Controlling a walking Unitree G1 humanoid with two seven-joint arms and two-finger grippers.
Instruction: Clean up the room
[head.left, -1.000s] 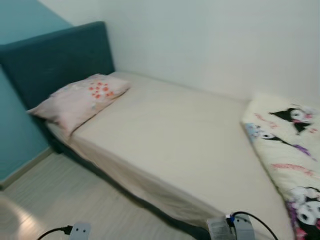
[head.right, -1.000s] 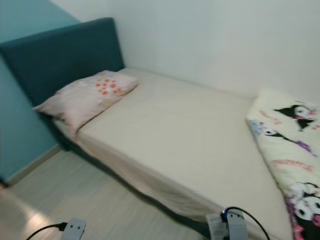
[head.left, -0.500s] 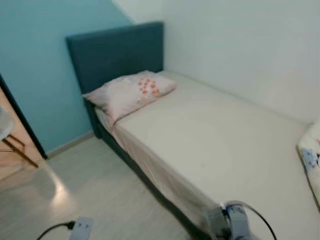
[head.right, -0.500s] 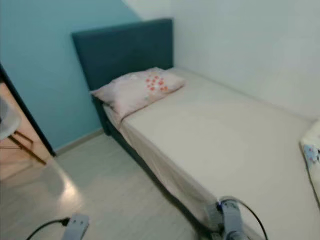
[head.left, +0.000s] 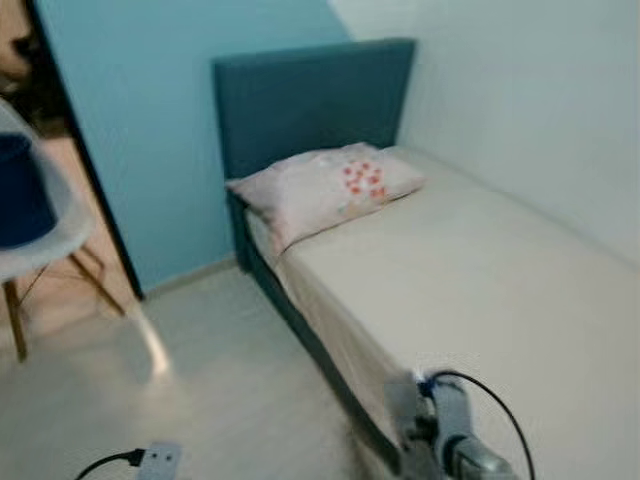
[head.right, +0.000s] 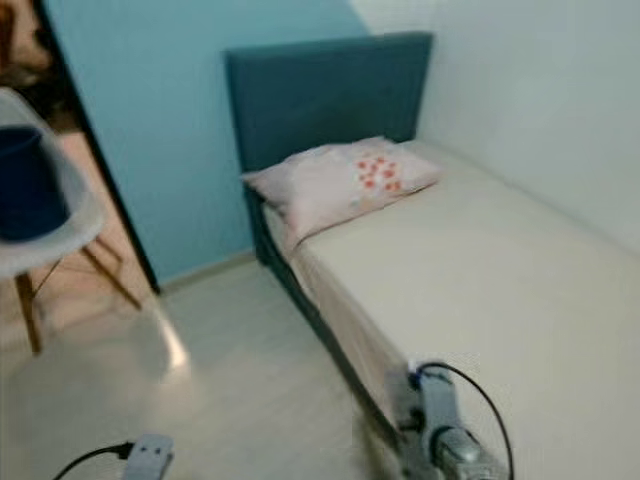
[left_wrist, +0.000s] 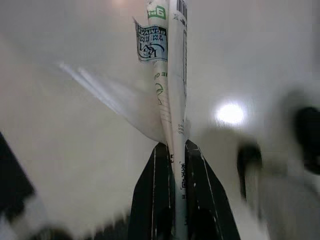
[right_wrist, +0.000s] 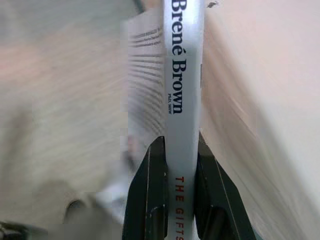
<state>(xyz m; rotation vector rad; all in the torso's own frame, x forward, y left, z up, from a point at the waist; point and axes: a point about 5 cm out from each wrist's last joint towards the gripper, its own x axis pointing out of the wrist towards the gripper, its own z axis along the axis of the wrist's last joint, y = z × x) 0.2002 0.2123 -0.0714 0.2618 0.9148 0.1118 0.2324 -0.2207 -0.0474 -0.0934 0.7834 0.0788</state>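
Since the view swung left past the bed (head.left: 480, 290), we keep left pincer (left_wrist: 173, 150) clenched on packet (left_wrist: 170, 60), right pincer (right_wrist: 180, 145) on book (right_wrist: 182, 75), level until a shelf appears.

The chair (head.left: 40, 215) is cut off by the picture's left edge.

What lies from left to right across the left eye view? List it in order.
Chair → blue wall → headboard → pillow → white wall.
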